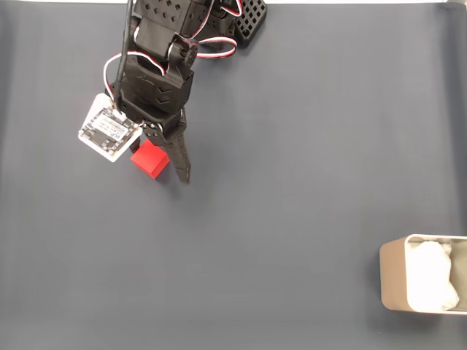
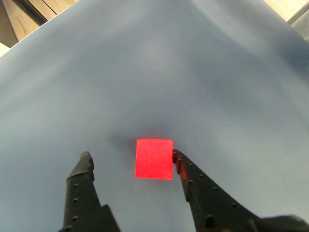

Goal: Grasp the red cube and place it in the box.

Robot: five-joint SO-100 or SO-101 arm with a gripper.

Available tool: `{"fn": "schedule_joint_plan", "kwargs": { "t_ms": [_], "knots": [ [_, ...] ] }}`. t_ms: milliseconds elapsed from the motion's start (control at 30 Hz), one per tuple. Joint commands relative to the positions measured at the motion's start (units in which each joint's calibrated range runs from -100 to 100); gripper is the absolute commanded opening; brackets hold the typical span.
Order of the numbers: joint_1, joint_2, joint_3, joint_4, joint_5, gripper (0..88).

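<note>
a dark grey-blue mat (image 1: 292, 146) covers nearly the whole surface in the fixed view, smooth and plain, with a thin pale strip (image 1: 350, 2) showing along the top edge beyond it. in the wrist view the same mat (image 2: 154, 72) spreads out wide and looks lighter and bluish, with soft shading across it. past its far edge there, a wooden floor (image 2: 43, 12) with brown boards shows at the upper left corner, and a paler wooden patch (image 2: 289, 9) sits at the upper right corner.
</note>
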Motion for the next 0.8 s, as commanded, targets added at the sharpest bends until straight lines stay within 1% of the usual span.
{"fn": "schedule_joint_plan", "kwargs": {
  "t_ms": [0, 267, 567, 767],
  "knots": [
    [-0.03, 0.1, -0.81, -1.18, 0.24, 31.0],
    [-0.45, 0.19, -0.45, -0.85, 2.59, 14.3],
    [-0.88, 0.01, -0.54, 0.3, 5.91, 0.5],
    [-1.3, -0.59, -1.91, 2.26, 6.5, 0.0]
  ]
}}
